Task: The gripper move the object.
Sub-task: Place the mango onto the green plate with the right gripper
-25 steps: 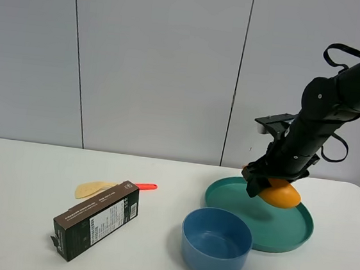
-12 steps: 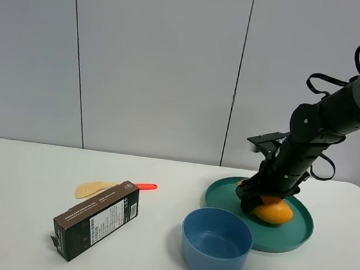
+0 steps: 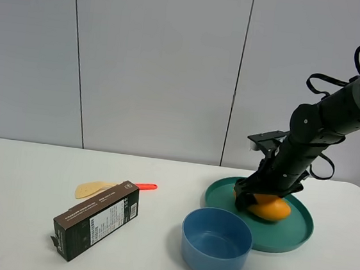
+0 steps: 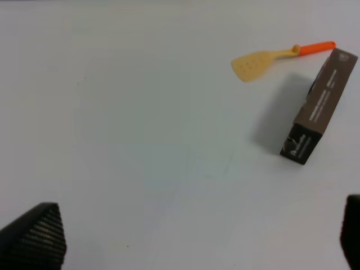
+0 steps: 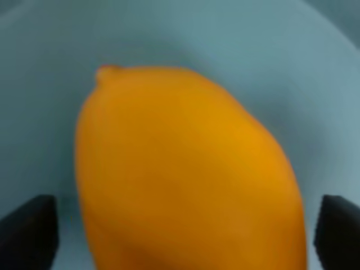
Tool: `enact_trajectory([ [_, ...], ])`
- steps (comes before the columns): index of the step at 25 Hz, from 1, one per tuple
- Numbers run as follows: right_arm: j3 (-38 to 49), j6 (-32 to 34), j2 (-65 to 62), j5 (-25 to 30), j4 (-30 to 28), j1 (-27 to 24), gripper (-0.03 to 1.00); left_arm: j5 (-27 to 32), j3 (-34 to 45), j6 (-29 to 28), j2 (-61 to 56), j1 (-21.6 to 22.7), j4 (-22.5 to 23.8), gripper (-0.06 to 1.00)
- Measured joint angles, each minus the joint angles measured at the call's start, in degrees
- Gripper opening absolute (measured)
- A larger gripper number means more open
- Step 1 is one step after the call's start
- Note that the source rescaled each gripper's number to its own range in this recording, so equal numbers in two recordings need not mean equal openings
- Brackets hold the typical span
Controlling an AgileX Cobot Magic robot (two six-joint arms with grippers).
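Note:
The yellow-orange mango (image 3: 270, 209) lies on the teal plate (image 3: 292, 240) at the right of the table. My right gripper (image 3: 254, 199) is down over the mango with a finger on each side of it. In the right wrist view the mango (image 5: 185, 169) fills the picture on the teal plate (image 5: 50, 56), and the right gripper (image 5: 183, 230) has its two black fingertips (image 5: 28, 230) spread wide, with a thin gap to the fruit on either side. My left gripper (image 4: 191, 233) is open and empty above bare table; its arm is out of the exterior view.
A blue bowl (image 3: 215, 242) stands just in front of the plate, touching or nearly touching its rim. A dark carton (image 3: 96, 219) lies at the left, with a tan spatula with an orange handle (image 3: 97, 189) behind it. Both show in the left wrist view: carton (image 4: 318, 115), spatula (image 4: 264, 61).
My right gripper has come down and a little left with the mango, from above the plate onto it. The fingers now stand apart from the fruit. The left gripper's earlier state is not shown.

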Motion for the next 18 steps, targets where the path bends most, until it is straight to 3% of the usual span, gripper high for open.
enact_trajectory([
  [2, 0.0, 0.2, 0.0, -0.1, 0.4, 0.0, 0.89, 0.0, 0.0, 0.0, 0.0, 0.0, 0.0, 1.00],
  [7, 0.0, 0.9, -0.7, 1.3, 1.0, 0.0, 0.93, 0.0, 0.0, 0.0, 0.0, 0.0, 0.0, 1.00],
  [14, 0.0, 1.3, -10.3, 8.5, 0.6, 0.0, 0.93, 0.0, 0.0, 0.0, 0.0, 0.0, 0.0, 1.00],
  [18, 0.0, 1.3, -17.2, 17.1, 0.6, 0.0, 0.93, 0.0, 0.0, 0.0, 0.0, 0.0, 0.0, 1.00],
])
